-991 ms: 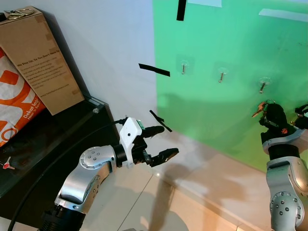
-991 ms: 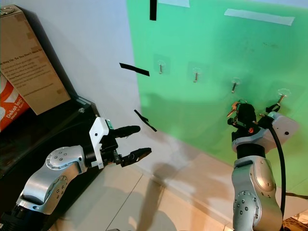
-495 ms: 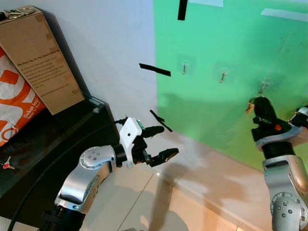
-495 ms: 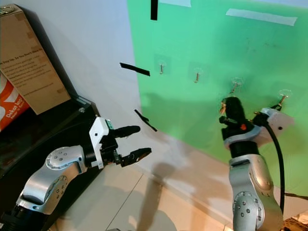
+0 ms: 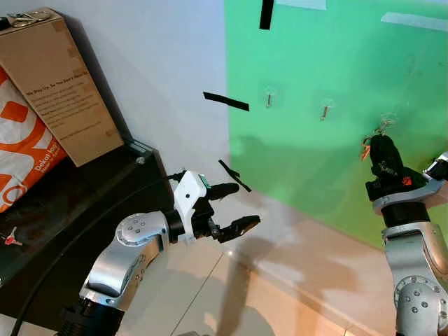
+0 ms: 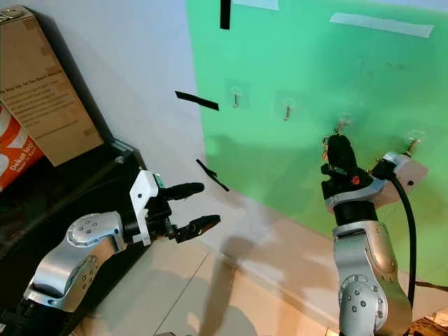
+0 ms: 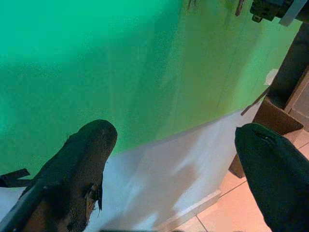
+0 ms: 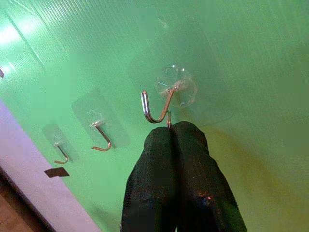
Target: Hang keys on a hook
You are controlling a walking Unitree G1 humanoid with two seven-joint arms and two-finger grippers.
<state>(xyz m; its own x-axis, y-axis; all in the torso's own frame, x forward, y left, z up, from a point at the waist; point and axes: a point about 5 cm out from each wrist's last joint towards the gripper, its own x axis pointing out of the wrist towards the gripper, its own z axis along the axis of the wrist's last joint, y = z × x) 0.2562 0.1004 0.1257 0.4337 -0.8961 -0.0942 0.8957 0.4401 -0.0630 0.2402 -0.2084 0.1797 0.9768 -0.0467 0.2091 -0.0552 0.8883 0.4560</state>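
Note:
On the green wall panel (image 5: 329,63) sit several clear stick-on hooks. My right gripper (image 5: 380,144) is raised against the third hook (image 5: 382,124), shut on the keys (image 5: 365,145), whose orange bit pokes out beside the fingers. In the right wrist view the shut fingertips (image 8: 159,137) pinch a thin metal ring (image 8: 168,119) just under the curved hook (image 8: 155,105), touching or nearly touching it. My left gripper (image 5: 246,204) hovers open and holds nothing, low in front of the white wall, its two fingers (image 7: 82,159) wide apart.
A cardboard box (image 5: 59,84) and an orange bag (image 5: 21,154) lean on the wall above a black cabinet (image 5: 70,203) at the left. Black tape strips (image 5: 225,101) mark the wall. Beige tiled floor (image 5: 280,308) lies below.
My right gripper has moved left and up with the keys, from below the third hook to right at it. The left arm has stayed still.

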